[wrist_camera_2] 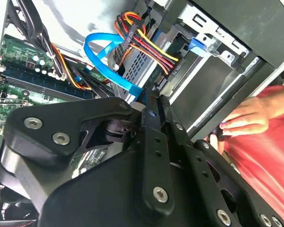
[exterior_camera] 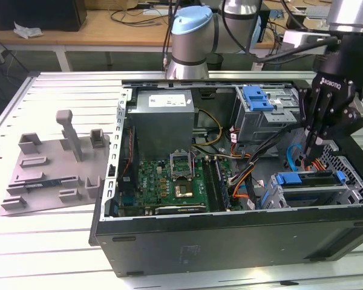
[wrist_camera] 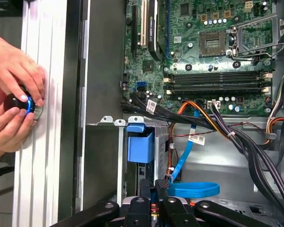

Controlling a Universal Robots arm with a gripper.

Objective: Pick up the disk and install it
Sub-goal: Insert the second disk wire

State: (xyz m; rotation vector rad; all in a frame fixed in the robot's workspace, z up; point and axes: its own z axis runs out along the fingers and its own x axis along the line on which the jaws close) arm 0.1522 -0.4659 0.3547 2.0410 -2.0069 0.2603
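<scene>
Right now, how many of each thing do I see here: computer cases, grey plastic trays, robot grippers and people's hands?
Open computer case: 1
Grey plastic tray: 1
Robot gripper: 1
Person's hands: 2
Total: 5

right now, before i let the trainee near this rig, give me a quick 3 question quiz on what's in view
1. True or false: the end effector hangs over the grey fixture plate outside the case.
2. In the first wrist view, what colour is the flat cable looping beside the end effector? A red, B blue, C green.
3. In the first wrist view, what are the person's hands resting on?

Key: 1 false, it is down inside the open computer case, toward the exterior view's right. 2 B. 3 a small round black device lying on the table.
</scene>
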